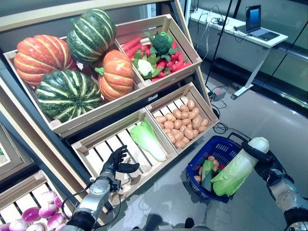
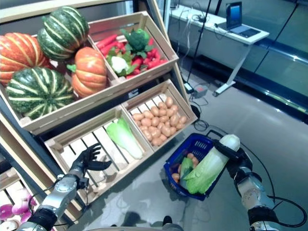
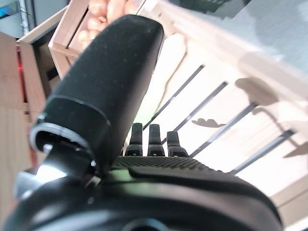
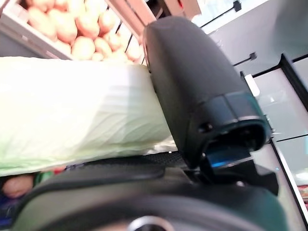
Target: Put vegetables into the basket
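My right hand (image 1: pixel 263 158) is shut on a long pale green cabbage (image 1: pixel 237 169) and holds it tilted over the right rim of the blue basket (image 1: pixel 219 146), leafy end down. The cabbage fills the right wrist view (image 4: pixel 72 110) under the thumb (image 4: pixel 192 91). The basket stands on the floor and holds a green vegetable (image 1: pixel 207 169) and small brown and orange ones (image 1: pixel 211 158). My left hand (image 1: pixel 115 162) is open over the slatted lower crate (image 1: pixel 103 144), fingers straight, near another cabbage (image 1: pixel 147 139). Its fingers (image 3: pixel 149 139) show above the slats in the left wrist view.
The wooden stand (image 1: pixel 62 126) slopes up at the left and back. A crate of potatoes (image 1: pixel 182 121) sits just behind the basket. A white desk (image 1: pixel 240 29) with a laptop stands at the far right. Grey floor (image 1: pixel 260 110) lies around the basket.
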